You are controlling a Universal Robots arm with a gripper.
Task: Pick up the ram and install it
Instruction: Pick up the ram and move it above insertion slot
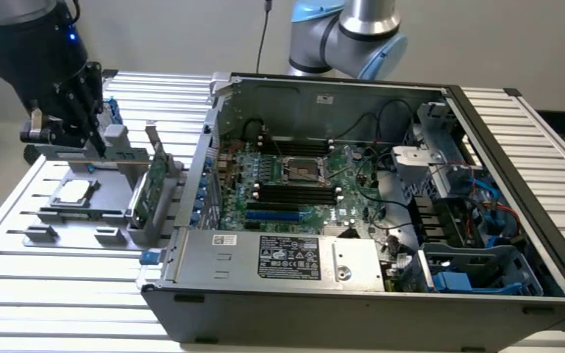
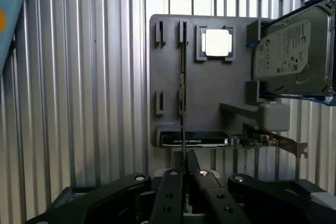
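In the wrist view the ram (image 2: 182, 82) shows edge-on as a thin dark stick, standing along the narrow slots of the grey parts holder (image 2: 210, 93). My gripper (image 2: 184, 163) is shut on its middle, one finger on each side. In the exterior view the gripper (image 1: 71, 136) hangs over the far end of the same holder (image 1: 86, 220), at that view's left, well away from the open computer case (image 1: 518, 184). Inside the case lies the motherboard (image 1: 346, 213) with its black memory slots (image 1: 297, 193).
On the holder sit a CPU (image 2: 217, 42), a silver hard drive (image 2: 294, 51) in a blue frame and a green card with a metal bracket (image 2: 257, 141), which stands upright (image 1: 148, 187) beside the case wall. Ribbed aluminium table (image 1: 67, 294) surrounds everything.
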